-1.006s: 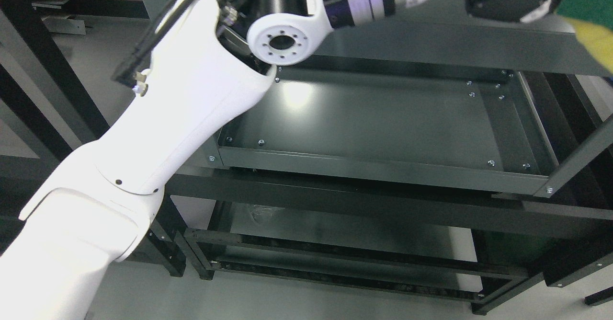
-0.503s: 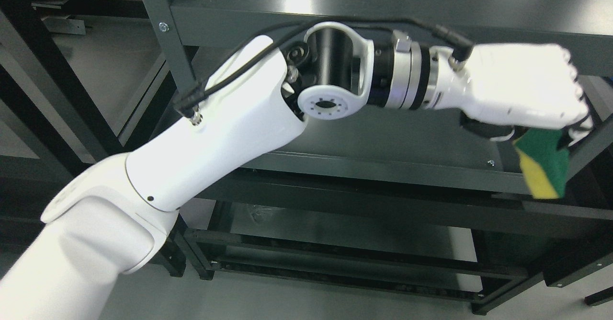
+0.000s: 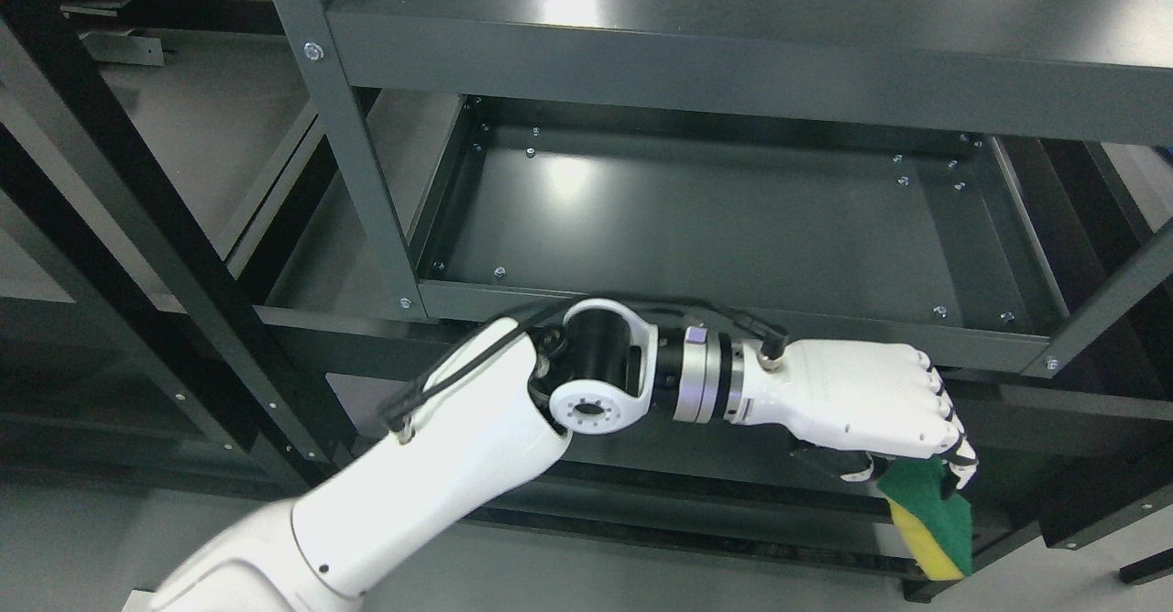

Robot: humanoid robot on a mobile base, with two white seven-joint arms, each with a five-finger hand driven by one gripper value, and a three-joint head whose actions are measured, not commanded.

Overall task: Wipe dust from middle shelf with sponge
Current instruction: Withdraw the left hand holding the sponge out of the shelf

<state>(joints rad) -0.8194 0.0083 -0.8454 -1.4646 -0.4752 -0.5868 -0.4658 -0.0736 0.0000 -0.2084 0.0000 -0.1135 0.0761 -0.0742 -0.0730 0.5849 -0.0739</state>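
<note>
Now the left hand (image 3: 871, 406) pinches the sponge (image 3: 930, 520) by its top edge, dangling below the middle shelf (image 3: 715, 227); soft, light and squashy, it looks better gripped across its broad faces.

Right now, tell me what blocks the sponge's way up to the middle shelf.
The left hand holds the sponge below and in front of the middle shelf. The shelf's raised front lip lies between them; the shelf surface itself shows nothing on it.
</note>
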